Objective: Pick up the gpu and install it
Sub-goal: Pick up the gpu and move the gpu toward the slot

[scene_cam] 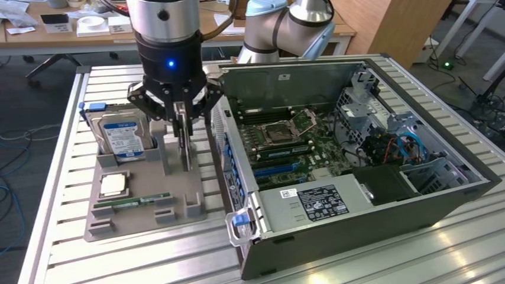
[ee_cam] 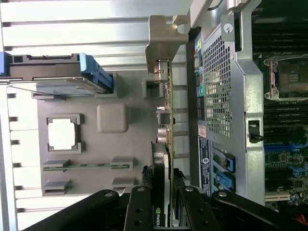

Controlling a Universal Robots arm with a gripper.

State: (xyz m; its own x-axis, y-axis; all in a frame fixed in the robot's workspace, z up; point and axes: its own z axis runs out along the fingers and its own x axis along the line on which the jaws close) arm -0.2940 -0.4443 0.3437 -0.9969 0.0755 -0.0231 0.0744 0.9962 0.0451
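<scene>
My gripper (scene_cam: 183,118) has its jaws clamped on the gpu (scene_cam: 187,149), which hangs upright directly beneath them above the gray parts tray (scene_cam: 134,220), just beside the open computer case (scene_cam: 355,220).

I'm counting one gray tray (scene_cam: 130,228) lying on the counter (scene_cam: 118,257). In the tray I'm finding three parts, one of each kind: one hard drive (scene_cam: 122,139), one square processor chip (scene_cam: 115,185) and one green memory stick (scene_cam: 134,202). Just beside the tray I'm seeing one open computer case (scene_cam: 355,236). Above the tray, one gripper (scene_cam: 184,127) is hanging, holding one gpu.
</scene>
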